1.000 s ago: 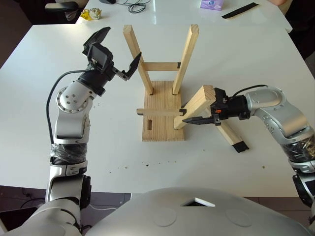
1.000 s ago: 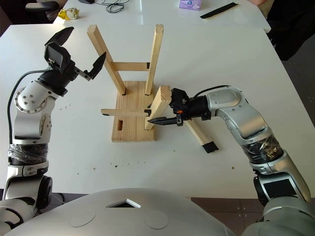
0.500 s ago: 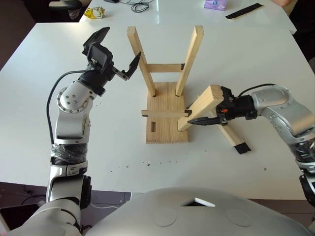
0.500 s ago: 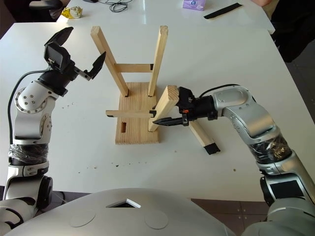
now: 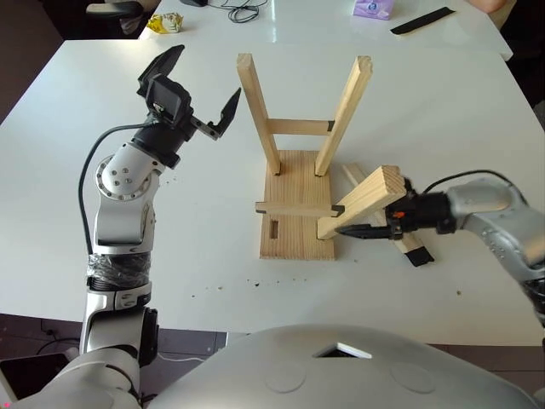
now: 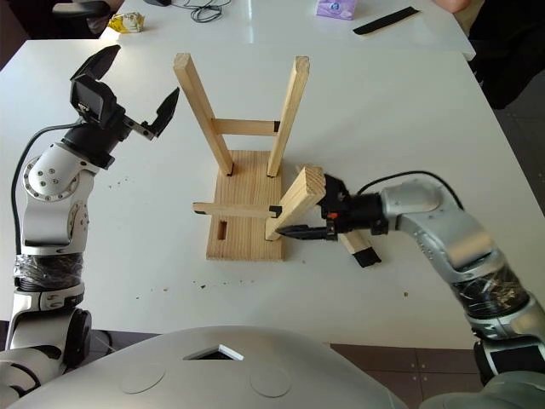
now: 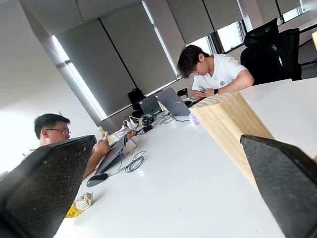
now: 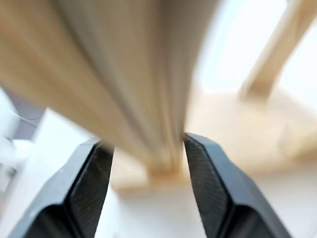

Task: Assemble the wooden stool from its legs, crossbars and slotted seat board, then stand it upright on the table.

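Note:
The slotted seat board (image 5: 289, 243) lies flat mid-table. Two legs (image 5: 258, 111) (image 5: 347, 106) stand up from its far end, joined by a crossbar (image 5: 300, 128). A third leg (image 5: 364, 200) leans tilted at the board's right edge, and a crossbar (image 5: 294, 208) runs left from it over the board. My right gripper (image 5: 362, 228) is opening around this leg, its fingers (image 8: 86, 193) on both sides of the wood (image 8: 124, 74). My left gripper (image 5: 192, 89) hangs open above the table, left of the standing legs, with nothing between its fingers (image 7: 44, 193).
A loose leg with a black end (image 5: 412, 253) lies on the table under my right gripper. At the far edge are a black strip (image 5: 423, 19), a purple packet (image 5: 372, 7), a yellow wrapper (image 5: 164, 21) and cables (image 5: 230, 8). Small crumbs dot the near table.
My right gripper has pulled the tilted leg to the right and nearer, and the board with its standing legs slid right with it. The left arm has stayed raised and open.

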Tool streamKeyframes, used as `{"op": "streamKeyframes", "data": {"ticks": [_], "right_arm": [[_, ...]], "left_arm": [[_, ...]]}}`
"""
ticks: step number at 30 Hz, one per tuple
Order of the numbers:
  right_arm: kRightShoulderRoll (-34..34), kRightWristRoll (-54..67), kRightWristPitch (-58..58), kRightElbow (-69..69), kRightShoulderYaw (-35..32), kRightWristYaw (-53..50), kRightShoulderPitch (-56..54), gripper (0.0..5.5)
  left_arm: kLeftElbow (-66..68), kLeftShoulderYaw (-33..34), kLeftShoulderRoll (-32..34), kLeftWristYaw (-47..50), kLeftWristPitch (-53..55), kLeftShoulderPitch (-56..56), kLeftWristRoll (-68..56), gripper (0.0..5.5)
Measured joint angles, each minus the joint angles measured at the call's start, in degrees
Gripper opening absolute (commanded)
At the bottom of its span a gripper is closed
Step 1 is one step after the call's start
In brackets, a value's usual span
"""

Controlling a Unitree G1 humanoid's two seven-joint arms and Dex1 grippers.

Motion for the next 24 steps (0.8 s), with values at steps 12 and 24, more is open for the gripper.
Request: {"op": "streamKeyframes", "data": {"ticks": [12, 24], "right_arm": [[-3.18, 2.03, 5.17, -6.30, -16.34, -2.85, 3.69, 3.38], [2.83, 7.65, 19.59, -25.17, -34.38, -22.47, 22.41, 3.38]], "left_arm": [[0.03, 1.76, 0.21, 1.22, 0.02, 0.35, 0.05, 5.40], [-3.31, 6.42, 0.71, 3.61, 1.67, 3.63, -0.05, 5.40]]}}
